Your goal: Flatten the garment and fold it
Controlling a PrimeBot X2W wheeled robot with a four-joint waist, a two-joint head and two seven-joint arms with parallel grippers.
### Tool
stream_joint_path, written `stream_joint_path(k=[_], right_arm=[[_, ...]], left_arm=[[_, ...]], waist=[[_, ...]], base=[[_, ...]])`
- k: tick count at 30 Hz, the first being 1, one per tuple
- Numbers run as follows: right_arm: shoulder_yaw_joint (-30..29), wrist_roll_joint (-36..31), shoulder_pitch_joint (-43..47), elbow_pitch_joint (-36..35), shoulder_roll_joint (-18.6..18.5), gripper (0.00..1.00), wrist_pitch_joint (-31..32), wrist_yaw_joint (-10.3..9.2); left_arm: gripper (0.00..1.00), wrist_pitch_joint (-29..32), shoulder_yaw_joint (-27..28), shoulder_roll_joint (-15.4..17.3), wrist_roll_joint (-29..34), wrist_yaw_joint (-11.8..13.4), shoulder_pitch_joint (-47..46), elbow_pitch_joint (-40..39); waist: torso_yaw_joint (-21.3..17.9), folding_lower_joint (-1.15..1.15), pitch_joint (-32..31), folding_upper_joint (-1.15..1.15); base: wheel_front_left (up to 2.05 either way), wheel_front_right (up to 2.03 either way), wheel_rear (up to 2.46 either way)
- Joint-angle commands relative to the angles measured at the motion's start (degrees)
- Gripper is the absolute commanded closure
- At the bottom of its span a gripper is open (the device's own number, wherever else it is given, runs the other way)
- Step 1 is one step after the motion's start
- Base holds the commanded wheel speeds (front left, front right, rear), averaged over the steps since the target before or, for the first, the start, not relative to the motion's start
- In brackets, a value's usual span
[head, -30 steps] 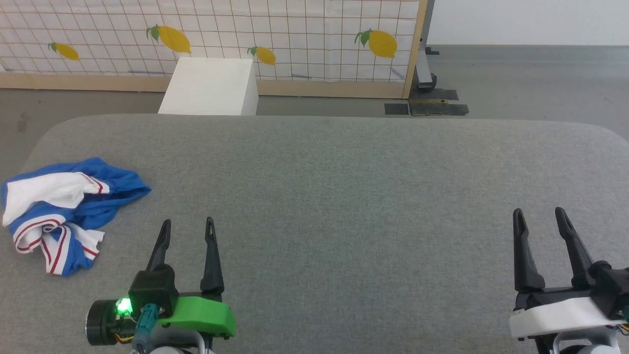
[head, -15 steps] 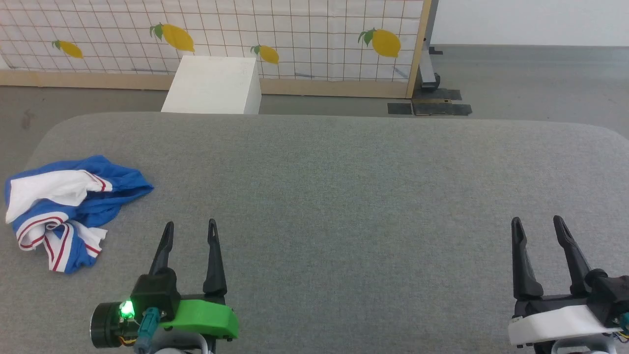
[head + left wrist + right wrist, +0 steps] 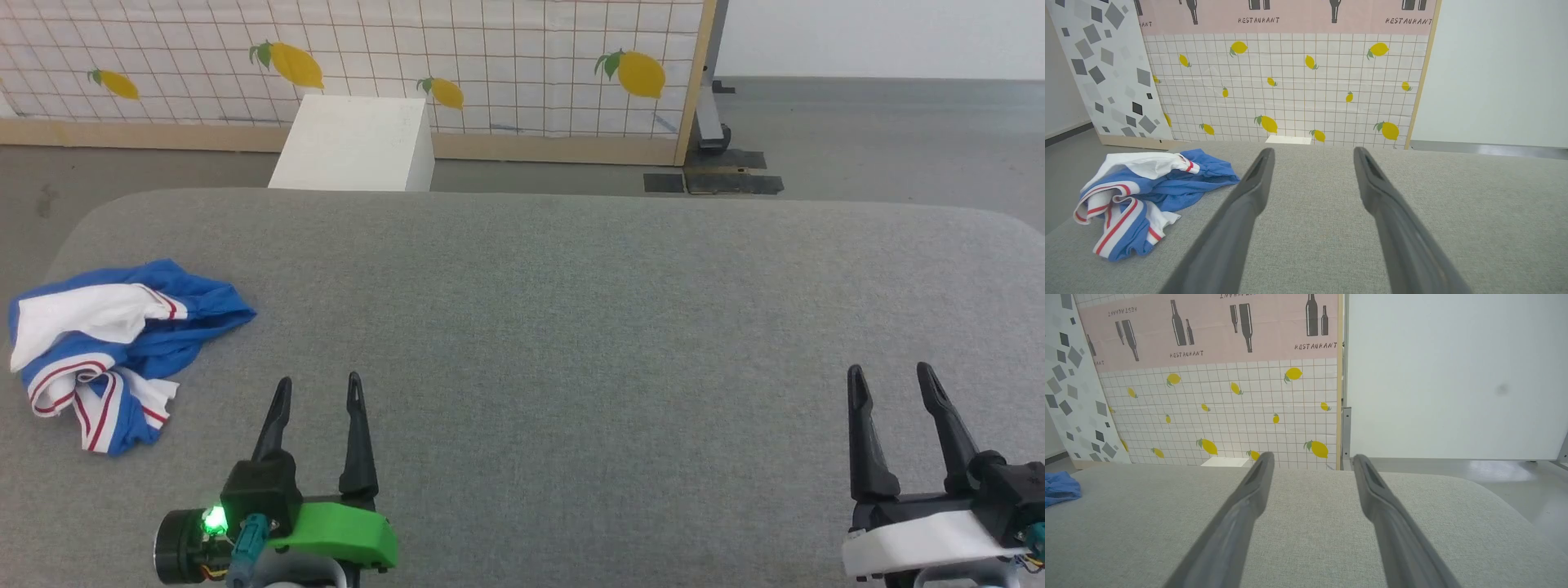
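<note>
The garment point(image 3: 114, 347) lies crumpled in a heap at the left edge of the grey table point(image 3: 571, 310): blue cloth with white parts and red-and-white striped trim. It also lies at the left of the left wrist view, garment point(image 3: 1147, 192), and a blue corner of the garment point(image 3: 1059, 490) shows in the right wrist view. My left gripper point(image 3: 318, 384) hovers open and empty near the table's front, to the right of the heap and apart from it. Far to the right, my right gripper point(image 3: 890, 376) is open and empty too.
A white box point(image 3: 355, 143) stands on the floor behind the table. Behind it runs a lemon-patterned grid panel point(image 3: 490, 57) with a wooden frame. Grey floor point(image 3: 882, 139) lies beyond the table's rounded far edge.
Both grippers sit slightly lower in the head view than a second ago, and the whole picture has shifted a little. The garment lies as before.
</note>
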Motion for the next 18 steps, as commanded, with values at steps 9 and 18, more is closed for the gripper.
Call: stream_joint_path(k=[9,18], right_arm=[[0.34,-0.21,0.68,0.52,0.08,0.00,-0.33,-0.10],[0.36,-0.41,0.67,0.56,0.08,0.00,-0.33,-0.10]], left_arm=[[0.00,-0.27,-0.09,-0.29,-0.07,0.16,-0.63,0.72],[0.00,-0.27,-0.22,-0.29,-0.05,0.21,-0.85,1.23]], waist=[[-0.01,0.00,-0.16,0.00],[0.24,0.00,-0.20,0.00]], base=[[0.00,0.00,0.00],[0.00,0.00,0.00]])
